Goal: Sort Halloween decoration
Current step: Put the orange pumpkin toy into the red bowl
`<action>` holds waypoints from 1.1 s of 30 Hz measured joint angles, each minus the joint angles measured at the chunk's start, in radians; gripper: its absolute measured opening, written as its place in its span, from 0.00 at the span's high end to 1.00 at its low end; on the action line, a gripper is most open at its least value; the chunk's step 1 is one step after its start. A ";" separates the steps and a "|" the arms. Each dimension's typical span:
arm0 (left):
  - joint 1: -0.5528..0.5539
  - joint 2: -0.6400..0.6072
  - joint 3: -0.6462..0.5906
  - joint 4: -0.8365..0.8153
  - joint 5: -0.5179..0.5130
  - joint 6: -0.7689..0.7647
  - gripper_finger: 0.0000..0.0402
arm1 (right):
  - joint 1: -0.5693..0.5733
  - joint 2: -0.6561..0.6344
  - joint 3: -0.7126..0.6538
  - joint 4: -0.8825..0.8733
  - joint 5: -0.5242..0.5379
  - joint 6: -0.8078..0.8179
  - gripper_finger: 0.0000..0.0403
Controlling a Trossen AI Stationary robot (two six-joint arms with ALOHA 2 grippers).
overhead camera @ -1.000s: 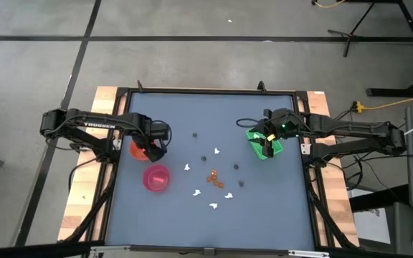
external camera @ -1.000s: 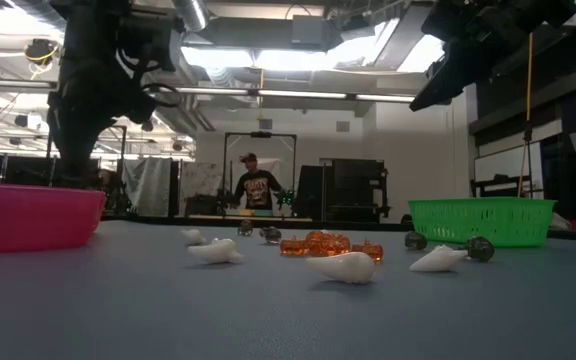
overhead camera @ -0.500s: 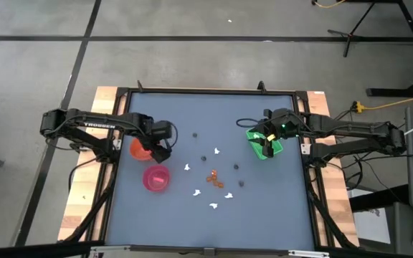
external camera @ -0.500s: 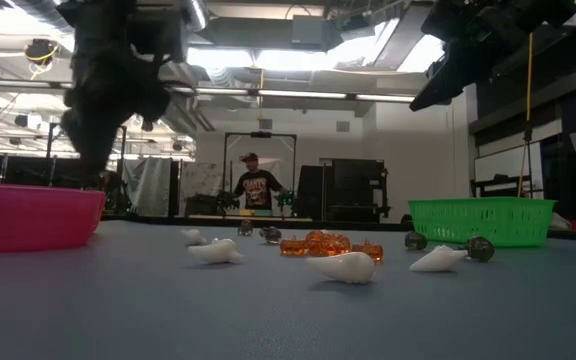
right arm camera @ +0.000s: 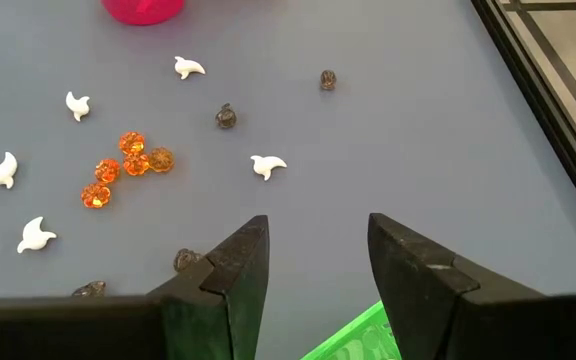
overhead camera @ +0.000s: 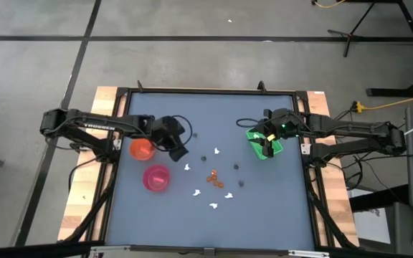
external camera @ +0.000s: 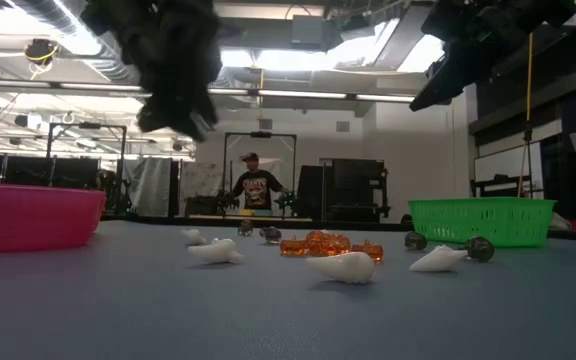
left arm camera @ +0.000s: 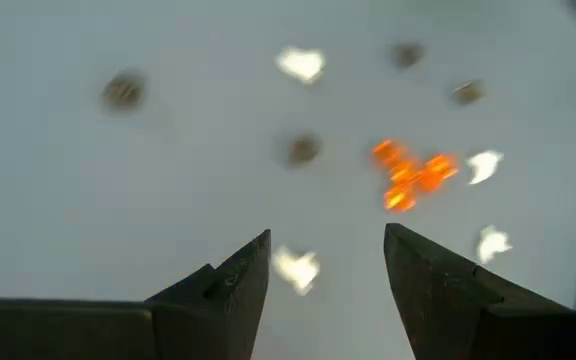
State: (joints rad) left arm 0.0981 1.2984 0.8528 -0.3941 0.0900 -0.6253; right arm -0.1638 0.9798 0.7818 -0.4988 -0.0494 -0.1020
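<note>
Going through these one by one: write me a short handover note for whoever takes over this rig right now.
Left gripper: open, empty, above the table between the orange bowl and the loose pieces.
Right gripper: open, empty, above the green tray.
Pieces: white ones, dark ones and the orange cluster all lie loose mid-table.
Done: no piece shows in the pink bowl, orange bowl or tray.
Left: sort every piece.
</note>
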 joint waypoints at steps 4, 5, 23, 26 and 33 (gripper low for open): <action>-0.055 0.000 0.000 0.125 -0.037 0.064 0.55 | 0.000 0.000 0.000 0.000 0.000 0.000 0.57; -0.071 0.000 0.000 0.150 -0.056 0.082 0.55 | 0.000 0.000 0.000 0.000 0.000 0.000 0.57; -0.294 0.167 0.000 0.584 -0.231 0.343 0.55 | 0.000 0.000 0.000 0.000 0.000 0.000 0.57; -0.314 0.229 0.000 0.654 -0.231 0.390 0.55 | 0.000 0.000 0.000 0.000 0.000 0.000 0.57; -0.337 0.359 0.000 0.712 -0.231 0.427 0.55 | 0.000 0.000 0.000 0.000 0.000 0.000 0.57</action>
State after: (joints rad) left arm -0.2391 1.6570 0.8528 0.3180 -0.1410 -0.1986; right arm -0.1638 0.9798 0.7822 -0.4984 -0.0494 -0.1020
